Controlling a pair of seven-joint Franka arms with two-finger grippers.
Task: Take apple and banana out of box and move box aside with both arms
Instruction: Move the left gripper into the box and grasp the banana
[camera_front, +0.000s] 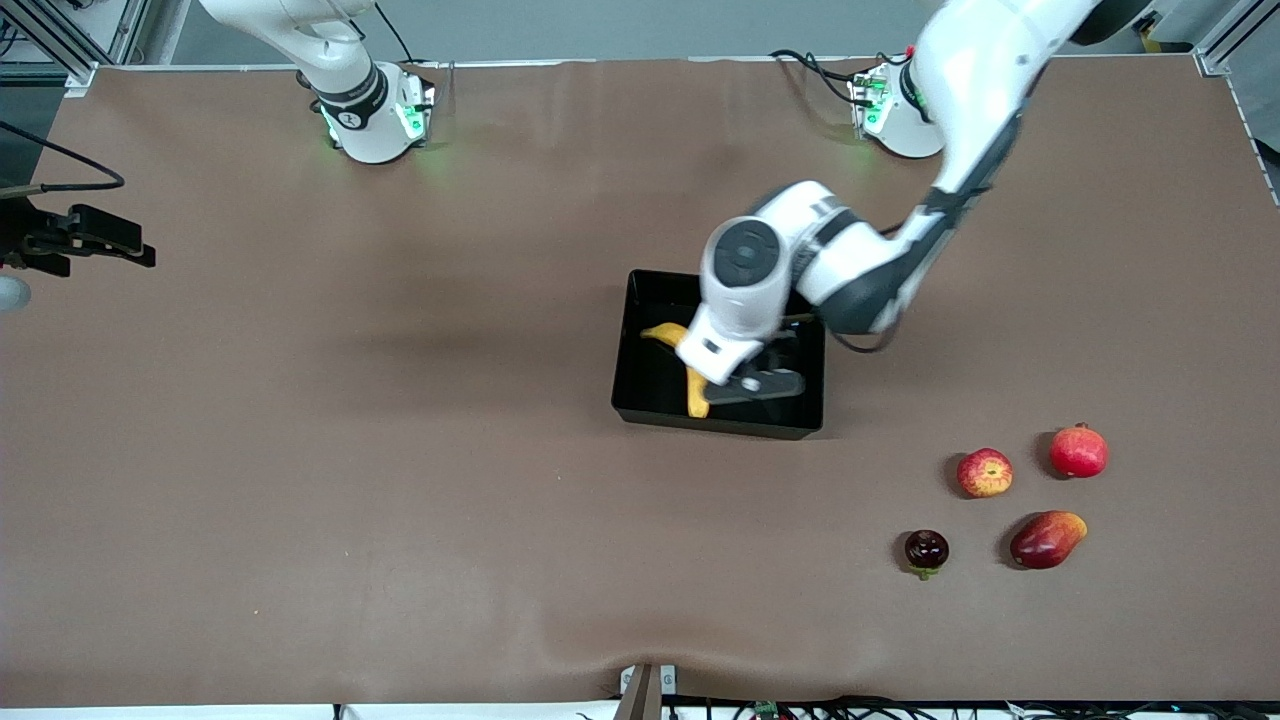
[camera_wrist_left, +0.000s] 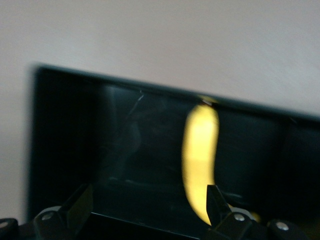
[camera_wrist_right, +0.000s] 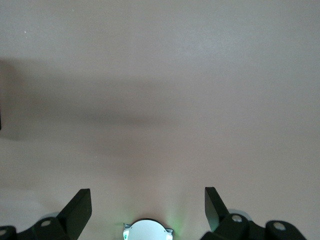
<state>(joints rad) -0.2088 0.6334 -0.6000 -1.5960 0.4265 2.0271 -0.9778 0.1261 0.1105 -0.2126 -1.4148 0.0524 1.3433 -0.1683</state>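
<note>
Near the middle of the brown table (camera_front: 300, 480): one glossy black box (camera_front: 650, 395), open-topped, low walls. Contents: one curved yellow banana (camera_front: 695, 392), lying on the box floor, partly covered in the front view by the arm above it. No label or writing can be read on the box or any fruit.

Left gripper (camera_wrist_left: 145, 210): over the box, fingers (camera_wrist_left: 80, 205) spread wide apart, holding nothing; in the left wrist view the banana (camera_wrist_left: 200, 160) lies below, just beside one fingertip.

Right gripper (camera_wrist_right: 147, 207): at the right arm's end of the table, up over bare tabletop, fingers (camera_wrist_right: 80, 205) wide apart, empty; this arm waits.

Toward the left arm's end, nearer the front camera than the box, four loose fruits, none touching:
- apple (camera_front: 985, 472), small, round, red with yellow streaks.
- red crowned fruit (camera_front: 1079, 451), beside the apple.
- mango (camera_front: 1046, 539), oval, red-orange, nearer the camera.
- dark round fruit (camera_front: 927, 550), green stalk, beside the mango.
</note>
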